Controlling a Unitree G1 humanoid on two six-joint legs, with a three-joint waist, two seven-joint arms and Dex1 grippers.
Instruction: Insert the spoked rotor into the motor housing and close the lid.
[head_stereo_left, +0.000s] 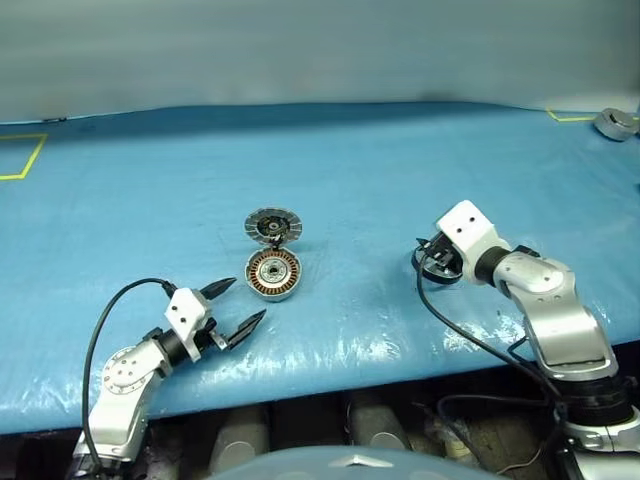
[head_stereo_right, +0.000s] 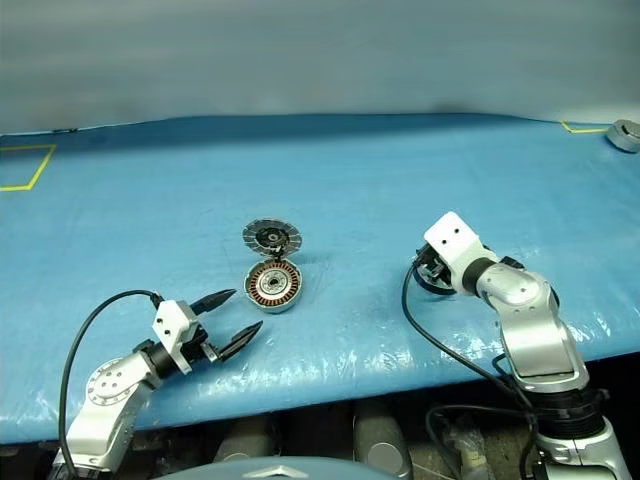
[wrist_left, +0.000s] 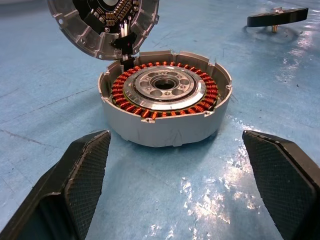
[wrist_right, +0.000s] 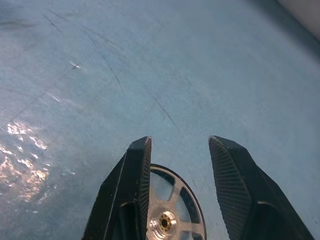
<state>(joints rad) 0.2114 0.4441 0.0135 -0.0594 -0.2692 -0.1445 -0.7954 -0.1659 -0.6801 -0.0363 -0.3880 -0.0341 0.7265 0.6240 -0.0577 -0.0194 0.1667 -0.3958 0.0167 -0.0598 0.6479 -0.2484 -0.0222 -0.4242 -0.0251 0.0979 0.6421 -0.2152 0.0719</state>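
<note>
while the motor housing sits open, lid raised, the spoked rotor lies well apart under the parted, empty right gripper (left gripper wide, empty); insertion and closing remain.

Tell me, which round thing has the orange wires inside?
The motor housing, the grey cup on the blue table between the open lid and the left hand. The lid and the spoked rotor have no orange wires.

2 head eyes overlook the blue table; both wrist cameras sit close above it.
</note>
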